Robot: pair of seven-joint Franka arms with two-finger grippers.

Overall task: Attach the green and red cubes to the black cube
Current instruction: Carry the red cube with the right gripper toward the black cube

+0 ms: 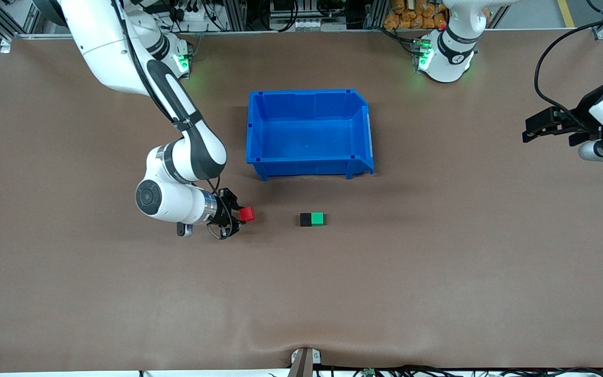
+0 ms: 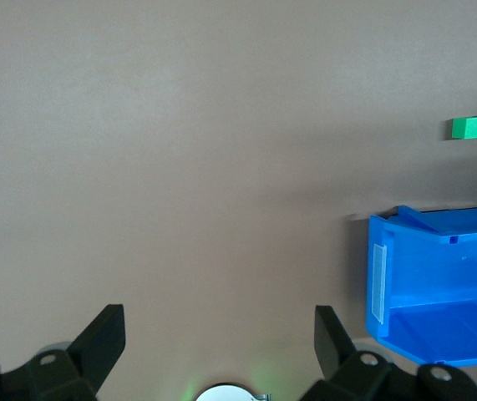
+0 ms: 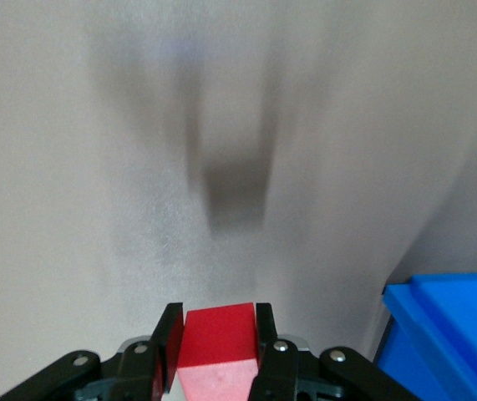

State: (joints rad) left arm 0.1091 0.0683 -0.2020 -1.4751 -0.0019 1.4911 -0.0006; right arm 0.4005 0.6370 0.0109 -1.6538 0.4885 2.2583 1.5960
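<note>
Label [image 2: 378, 282] on blue bin [image 1: 309, 133]: white, writing unreadable.

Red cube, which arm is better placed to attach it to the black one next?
Right. The right tool is already shut on the red cube, above the table beside the black cube, whose side toward it is bare; the green cube is already attached. The left tool waits open at the table's edge.

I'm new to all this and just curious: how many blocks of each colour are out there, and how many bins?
Red cube: 1, held in the right gripper
Green cube: 1, touching the black one
Black cube: 1
Blue bin: 1
Total: 4 things
</note>
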